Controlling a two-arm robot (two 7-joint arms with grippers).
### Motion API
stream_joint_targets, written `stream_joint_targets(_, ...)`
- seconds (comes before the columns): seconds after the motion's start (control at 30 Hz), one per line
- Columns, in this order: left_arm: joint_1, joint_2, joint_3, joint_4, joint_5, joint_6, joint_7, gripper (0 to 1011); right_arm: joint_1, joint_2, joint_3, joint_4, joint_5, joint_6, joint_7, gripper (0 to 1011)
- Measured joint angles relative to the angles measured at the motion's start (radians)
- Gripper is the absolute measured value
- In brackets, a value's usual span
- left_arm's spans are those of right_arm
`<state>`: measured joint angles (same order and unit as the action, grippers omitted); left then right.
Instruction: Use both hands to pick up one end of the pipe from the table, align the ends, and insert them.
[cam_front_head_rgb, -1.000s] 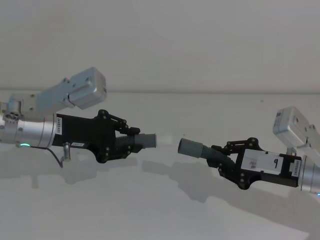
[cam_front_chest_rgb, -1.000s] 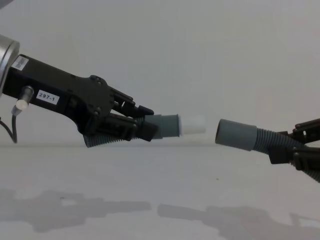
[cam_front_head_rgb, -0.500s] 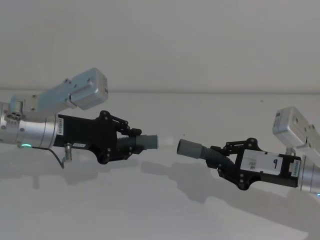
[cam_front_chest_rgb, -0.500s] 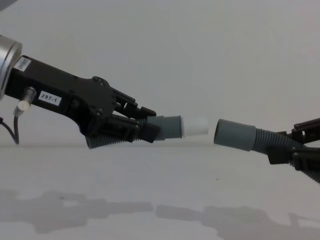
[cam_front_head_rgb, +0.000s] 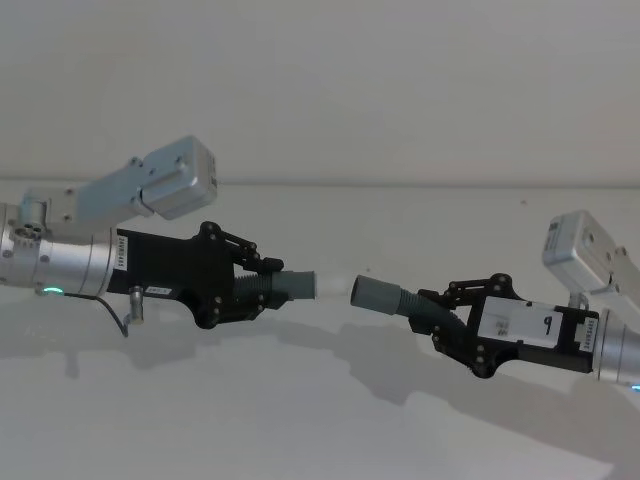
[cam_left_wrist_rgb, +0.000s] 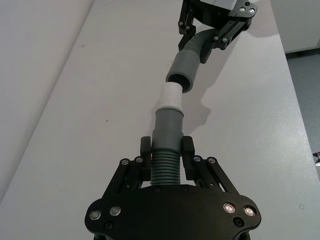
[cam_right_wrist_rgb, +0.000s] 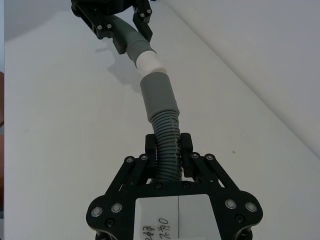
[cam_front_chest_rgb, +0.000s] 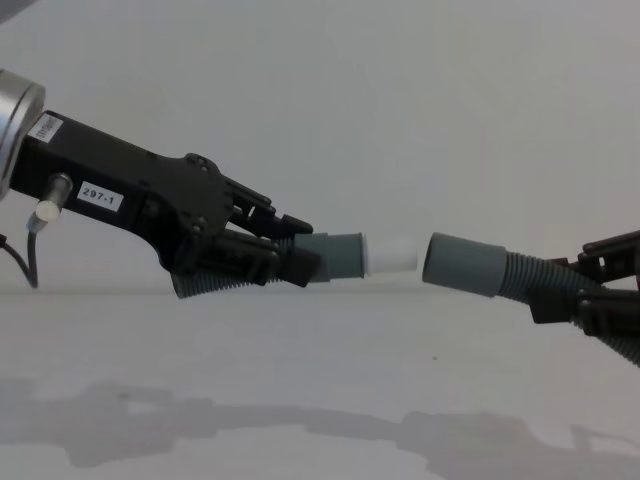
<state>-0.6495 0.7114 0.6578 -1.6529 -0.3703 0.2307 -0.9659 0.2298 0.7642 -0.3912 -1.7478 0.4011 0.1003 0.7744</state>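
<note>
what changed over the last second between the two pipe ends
The gap closed: the right tool carried its wide grey cuff toward the left piece's white tip, and the left tool edged inward too. The tip now sits just short of the cuff's mouth, not yet inserted. Both tools stay clamped on their ribbed hoses, held above the table.

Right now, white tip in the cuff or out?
Out. The white tip faces the wider grey cuff with a narrow gap between them in the chest view.
</note>
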Motion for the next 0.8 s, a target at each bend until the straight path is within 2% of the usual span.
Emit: stream_joint_targets(0.8,-0.018,0.008,0.021,0.000,-0.008,-0.004,0.008,351,0.021,0.008,-0.031,-0.004,-0.001,0.008,-0.016,274)
